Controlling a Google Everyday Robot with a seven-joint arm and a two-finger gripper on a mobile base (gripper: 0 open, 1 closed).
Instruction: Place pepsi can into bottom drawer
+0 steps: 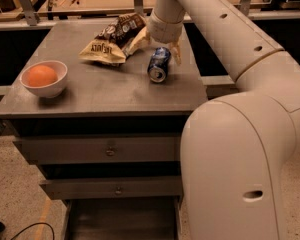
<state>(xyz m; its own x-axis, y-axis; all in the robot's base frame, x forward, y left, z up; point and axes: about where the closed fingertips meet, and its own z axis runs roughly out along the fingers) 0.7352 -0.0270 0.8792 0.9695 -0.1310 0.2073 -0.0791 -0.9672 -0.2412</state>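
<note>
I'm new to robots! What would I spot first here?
The white robot arm fills the right side, its end effector open by the blue pepsi can lying on the cabinet top. An orange sits in a white bowl at the left; the bottom drawer is open below.

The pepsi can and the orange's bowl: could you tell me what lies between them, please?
Camera view: only bare cabinet top between pepsi can and bowl; the snack bag lies farther back. The gripper hovers open at the can's far end.
</note>
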